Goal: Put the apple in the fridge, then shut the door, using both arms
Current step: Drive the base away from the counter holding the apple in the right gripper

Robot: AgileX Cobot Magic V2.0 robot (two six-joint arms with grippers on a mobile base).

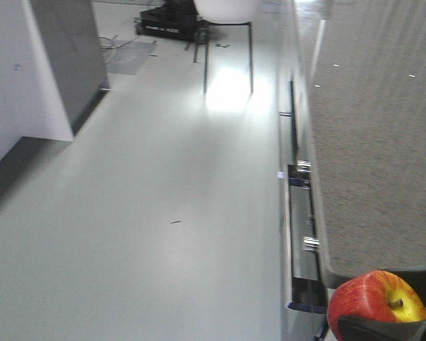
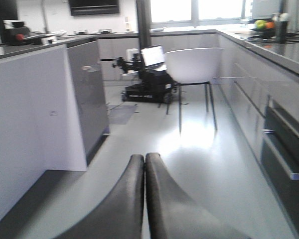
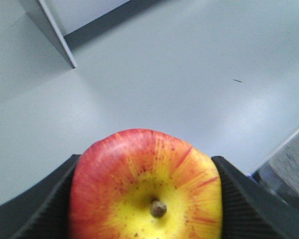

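Front view: the apple (image 1: 378, 304), red with a yellow patch round the stem, sits in the lower right corner of the frame, beside a speckled counter (image 1: 383, 156) that runs up the right edge. Pale floor (image 1: 163, 213) fills the rest, with a white chair (image 1: 227, 8) at top centre.

Left wrist view: the left gripper (image 2: 145, 199), at bottom centre, has its dark fingers pressed together. The chair and a grey cabinet (image 2: 84, 94) stand beyond.

Right wrist view: the right gripper (image 3: 145, 162) pinches the apple between ribbed black fingers (image 3: 35, 209) at the bottom of the frame, stem facing the camera, above the floor.
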